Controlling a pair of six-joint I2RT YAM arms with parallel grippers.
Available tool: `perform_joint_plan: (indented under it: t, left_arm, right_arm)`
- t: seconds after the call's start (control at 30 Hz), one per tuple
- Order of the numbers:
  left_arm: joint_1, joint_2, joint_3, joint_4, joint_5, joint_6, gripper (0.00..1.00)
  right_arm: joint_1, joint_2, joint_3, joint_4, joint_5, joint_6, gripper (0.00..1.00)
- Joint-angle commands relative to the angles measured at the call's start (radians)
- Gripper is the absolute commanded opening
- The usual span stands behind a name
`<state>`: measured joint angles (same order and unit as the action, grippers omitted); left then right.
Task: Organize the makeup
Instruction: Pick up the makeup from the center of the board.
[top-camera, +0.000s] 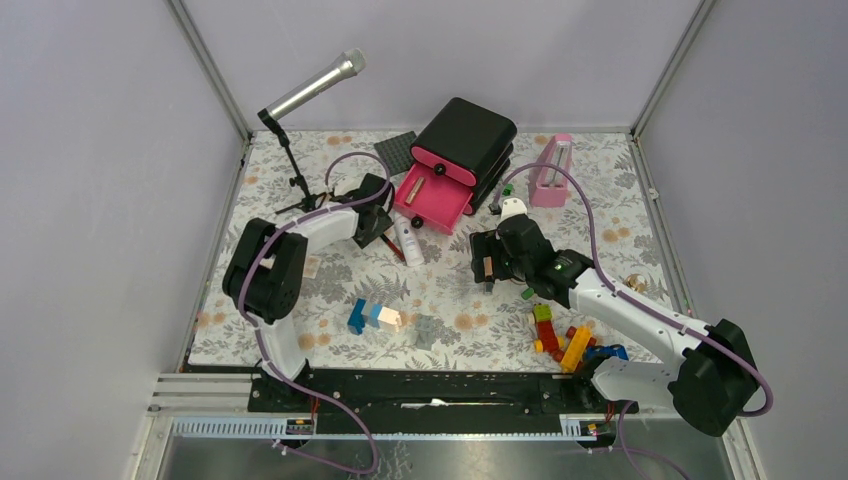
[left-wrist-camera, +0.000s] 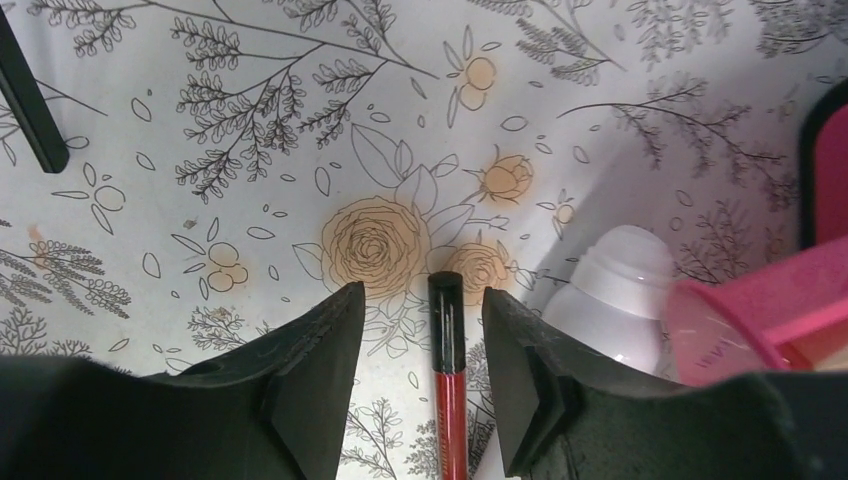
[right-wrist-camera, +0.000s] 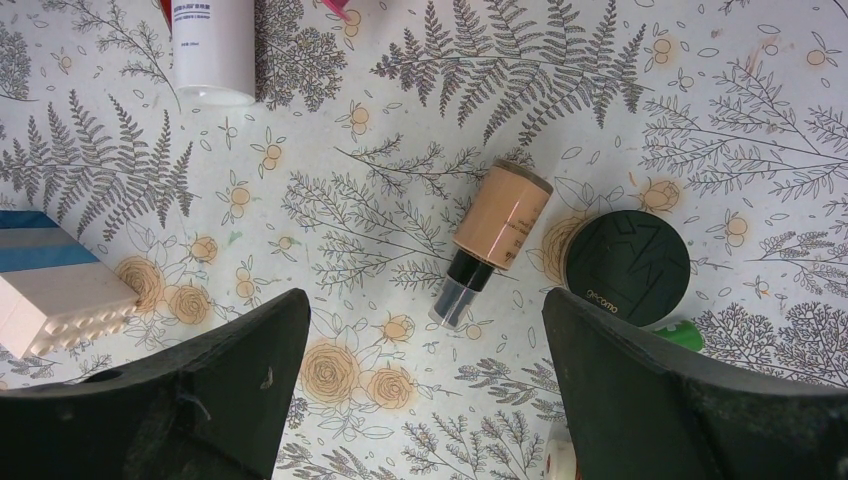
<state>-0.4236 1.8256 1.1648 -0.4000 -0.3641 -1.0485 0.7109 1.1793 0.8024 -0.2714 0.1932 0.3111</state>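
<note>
In the left wrist view the thin red pencil, black cap forward, lies on the mat between the fingers of my open left gripper, touching neither. The white tube lies just right of it. From above, my left gripper is beside the tube and the pencil. My right gripper is open and empty above the mat. The peach bottle with black cap and the round black compact lie just ahead of it. A rose-gold lipstick lies in the open pink drawer. I cannot make out the brown palette.
The black drawer box stands at the back, a dark square plate to its left. The pink metronome is at back right, and a microphone stand at back left. Bricks lie at the front middle and front right.
</note>
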Motion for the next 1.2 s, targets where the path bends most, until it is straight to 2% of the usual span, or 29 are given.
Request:
perform_joint_plan:
  t: [0.0,0.23,0.57,0.7,0.8,0.87,1.03,1.17]
  left_arm:
    - [0.0,0.027,0.043,0.0,-0.011,-0.044,0.52]
    - [-0.014,0.046,0.041,0.009,0.009,-0.036,0.5]
    - [-0.09,0.023,-0.018,0.009,-0.009,-0.081,0.47]
    - [-0.094,0.025,-0.034,0.01,-0.018,-0.086,0.34]
    - [-0.093,0.03,-0.038,0.012,-0.012,-0.067,0.13]
    - [-0.093,0.023,-0.046,0.012,-0.011,-0.06,0.02]
    - [-0.084,-0.041,-0.086,-0.008,-0.05,-0.047,0.0]
    - [-0.083,-0.137,-0.105,-0.066,-0.145,-0.005,0.0]
  right_arm:
    - [0.007,-0.014,-0.002,0.018,0.022,0.007,0.94]
    - [0.007,-0.002,-0.002,0.021,0.025,0.006,0.94]
    - [0.007,0.003,-0.011,0.03,0.025,0.012,0.94]
    - [0.007,-0.004,-0.013,0.03,0.028,0.013,0.94]
    - [0.007,-0.008,-0.016,0.03,0.03,0.014,0.94]
    - [0.006,-0.009,-0.017,0.03,0.031,0.014,0.94]
    - [0.007,-0.013,-0.012,0.022,0.031,0.016,0.94]
    - [0.007,-0.022,-0.012,0.02,0.032,0.016,0.94]
